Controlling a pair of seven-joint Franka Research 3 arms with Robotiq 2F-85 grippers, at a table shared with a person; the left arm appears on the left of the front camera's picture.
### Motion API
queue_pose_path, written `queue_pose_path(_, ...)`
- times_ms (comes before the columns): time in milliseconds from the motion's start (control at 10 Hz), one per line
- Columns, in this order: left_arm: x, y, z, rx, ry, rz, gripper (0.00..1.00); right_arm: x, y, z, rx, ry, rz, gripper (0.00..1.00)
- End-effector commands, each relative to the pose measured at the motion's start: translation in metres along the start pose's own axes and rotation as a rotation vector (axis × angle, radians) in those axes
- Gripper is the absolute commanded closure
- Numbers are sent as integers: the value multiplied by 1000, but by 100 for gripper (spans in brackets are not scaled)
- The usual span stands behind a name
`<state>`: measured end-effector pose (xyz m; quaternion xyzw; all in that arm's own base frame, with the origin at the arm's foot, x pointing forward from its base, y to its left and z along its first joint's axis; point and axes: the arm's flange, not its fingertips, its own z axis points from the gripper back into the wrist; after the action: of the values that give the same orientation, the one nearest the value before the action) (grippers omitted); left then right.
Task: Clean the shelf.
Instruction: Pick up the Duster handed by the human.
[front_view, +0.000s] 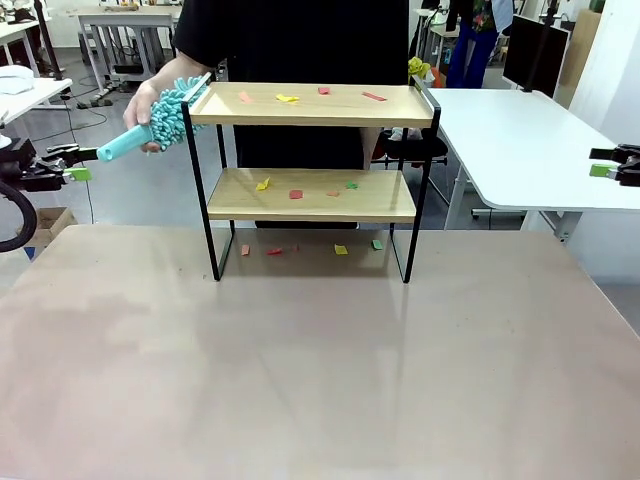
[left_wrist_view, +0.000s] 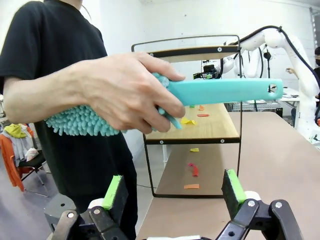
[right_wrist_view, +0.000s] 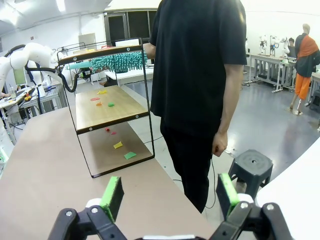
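Note:
The shelf (front_view: 310, 118) stands at the table's far side, two light wooden boards in a black frame, with small coloured paper scraps (front_view: 288, 98) on both boards and on the table under it. A person's hand (front_view: 143, 103) holds a teal fluffy duster (front_view: 170, 112) out past the shelf's left end, its handle pointing at my left gripper (front_view: 78, 174). In the left wrist view the duster handle (left_wrist_view: 225, 91) hangs above my open fingers (left_wrist_view: 115, 192), apart from them. My right gripper (front_view: 600, 170) hovers open at the far right, off the table, holding nothing.
The person in a black shirt (right_wrist_view: 197, 65) stands behind the shelf (right_wrist_view: 107, 107). A white table (front_view: 520, 150) sits at the right rear, a black stool (right_wrist_view: 252, 167) on the floor beside it. The brown table (front_view: 320, 370) stretches bare in front of the shelf.

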<state>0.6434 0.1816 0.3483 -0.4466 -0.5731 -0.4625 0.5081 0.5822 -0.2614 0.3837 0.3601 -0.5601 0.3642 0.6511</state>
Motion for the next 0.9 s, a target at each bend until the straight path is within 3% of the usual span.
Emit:
queue_pose_path(0, 51, -2, 1, 37, 78, 14, 0, 3, 0, -2, 3, -2, 7, 0)
queue_pose_path(300, 143, -2, -15, 133, 359, 133, 0, 3, 0, -2, 3, -2, 7, 0)
queue_pose_path(500, 207, -16, -27, 206, 542, 126, 0, 3, 0, -2, 3, -2, 7, 0)
queue_pose_path(600, 233, -26, -35, 289, 709, 218, 0, 3, 0, -2, 3, -2, 7, 0)
queue_pose_path(800, 269, -54, -55, 460, 833, 271, 0, 3, 0, -2, 3, -2, 7, 0)
